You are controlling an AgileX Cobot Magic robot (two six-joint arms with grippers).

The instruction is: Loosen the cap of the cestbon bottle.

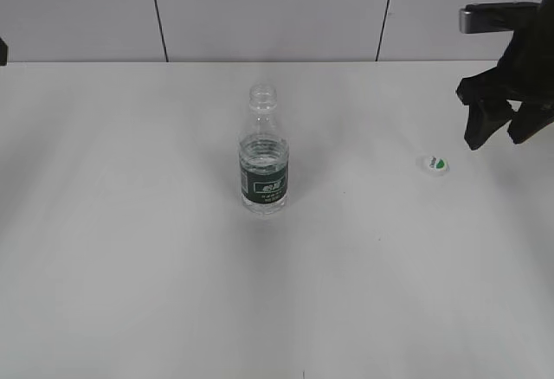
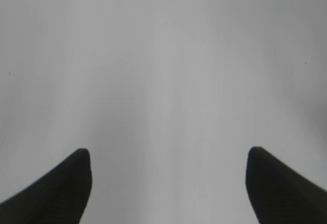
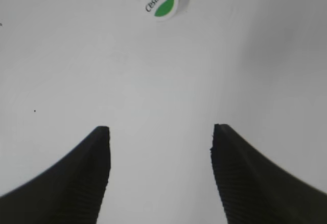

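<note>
The cestbon bottle (image 1: 263, 156) stands upright mid-table, clear and ribbed with a dark green label, its neck bare. The white cap (image 1: 434, 165) with a green leaf mark lies on the table to its right; the right wrist view shows the cap (image 3: 160, 0) at the top edge, ahead of the fingers. My right gripper (image 1: 499, 132) hangs open at the right edge, just right of and above the cap, holding nothing; between its fingers the right gripper (image 3: 160, 129) shows only bare table. My left gripper (image 2: 168, 152) is open over bare table, out of the exterior view.
The white table (image 1: 130, 266) stretches wide around the bottle. A panelled grey wall (image 1: 260, 7) rises behind its far edge.
</note>
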